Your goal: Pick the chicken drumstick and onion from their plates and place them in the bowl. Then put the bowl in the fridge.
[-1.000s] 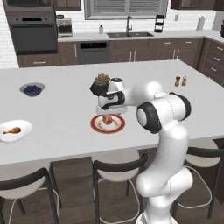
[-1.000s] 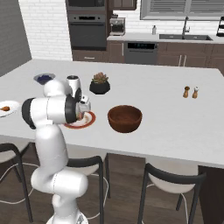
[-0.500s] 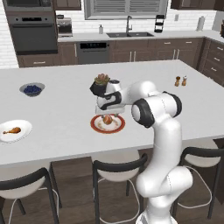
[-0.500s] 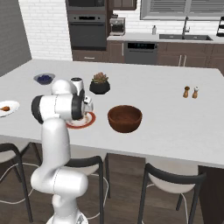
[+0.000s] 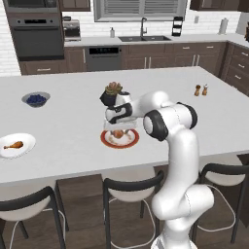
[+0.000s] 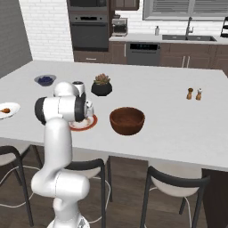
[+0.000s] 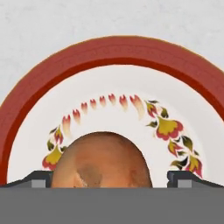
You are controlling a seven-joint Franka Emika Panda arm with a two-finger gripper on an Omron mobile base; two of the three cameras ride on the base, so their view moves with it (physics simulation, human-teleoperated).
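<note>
The tan-orange onion [image 7: 103,159] sits on the red-rimmed plate [image 7: 113,48], close under my hand. My gripper [image 7: 111,179] is open, with one fingertip [image 7: 41,178] on each side of the onion and a gap left on the right. From the left base view the gripper [image 5: 118,127] hangs straight down over the onion [image 5: 118,133] on its plate [image 5: 127,143]. The chicken drumstick [image 5: 13,145] lies on the plain white plate [image 5: 24,139] at the counter's left end. The brown bowl [image 6: 127,120] stands just right of the red-rimmed plate [image 6: 89,124]. The fridge is out of view.
A potted succulent [image 5: 113,92] stands right behind the hand. A grey dish of blueberries [image 5: 35,99] is at the back left, and salt and pepper shakers [image 5: 201,90] at the right. Stools line the counter's near edge.
My hand has come down from above the plate until its fingers straddle the onion. The jaws have stayed wide apart, and nothing on the counter has moved.
</note>
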